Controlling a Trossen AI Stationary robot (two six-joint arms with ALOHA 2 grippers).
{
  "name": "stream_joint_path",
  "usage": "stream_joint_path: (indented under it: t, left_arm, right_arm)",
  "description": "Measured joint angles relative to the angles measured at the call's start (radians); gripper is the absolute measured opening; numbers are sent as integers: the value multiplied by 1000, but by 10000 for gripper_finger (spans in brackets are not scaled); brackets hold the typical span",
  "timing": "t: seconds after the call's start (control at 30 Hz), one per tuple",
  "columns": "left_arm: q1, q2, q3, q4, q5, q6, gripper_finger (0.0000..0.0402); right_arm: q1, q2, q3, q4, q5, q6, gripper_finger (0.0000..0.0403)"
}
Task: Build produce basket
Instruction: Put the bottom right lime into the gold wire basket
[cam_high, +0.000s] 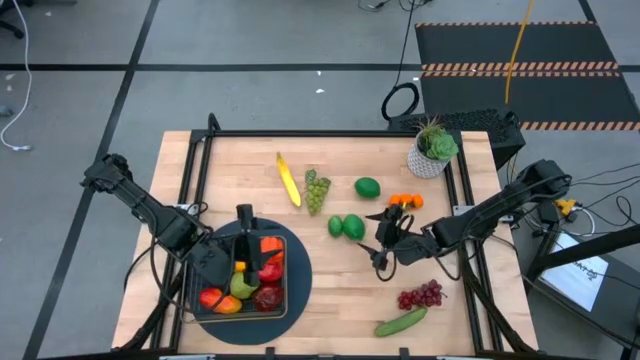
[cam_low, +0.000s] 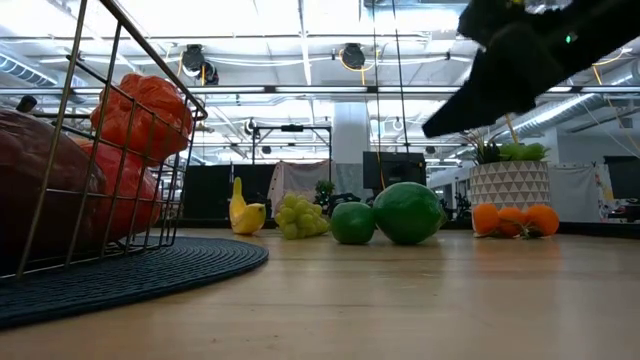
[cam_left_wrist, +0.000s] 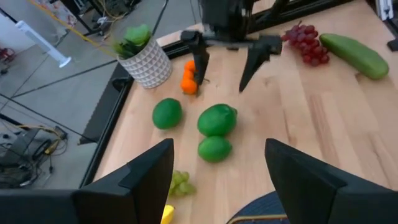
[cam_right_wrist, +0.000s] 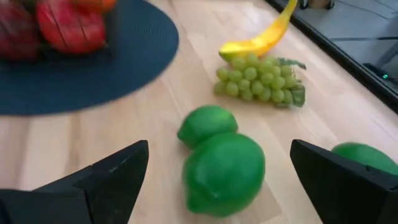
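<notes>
- Nearest the low camera I see the basket on its round dark mat, wire wall up close, with red and orange produce piled inside.
- From above, my left gripper hangs over the basket's far edge, fingers parted and nothing between them; the filled basket lies directly under and just behind it.
- My right gripper hovers above the table's middle right with its fingers spread wide and empty.
- Ahead of the right gripper, in its wrist view, two limes lie touching each other, framed between the fingers.
- Beyond those limes from that gripper I see green grapes with the banana just past them, and the mat farther off toward the left arm.
- A third lime lies apart from the pair, off to one side of the right gripper.
- Small oranges sit close beside the right gripper, between it and the potted plant at the table corner.
- Behind the right gripper, toward the table's near edge, lie purple grapes and, just past them, the cucumber.
</notes>
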Motion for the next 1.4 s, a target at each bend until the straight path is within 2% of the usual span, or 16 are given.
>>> stream_joint_path:
  t: [0.17,0.4,0.83,1.2,1.4]
  left_arm:
    - [0,0,0,4,2,4,250]
    - [0,0,0,4,5,1,251]
    - [0,0,0,3,6,5,251]
    - [0,0,0,3,6,3,251]
    - [0,0,0,3,6,-2,251]
  right_arm:
    - [-41,65,0,23,-7,13,396]
    - [-98,181,0,159,-104,7,399]
    - [-160,264,0,185,-109,54,392]
    - [-166,240,0,175,-150,63,323]
    - [-163,153,0,133,-147,62,315]
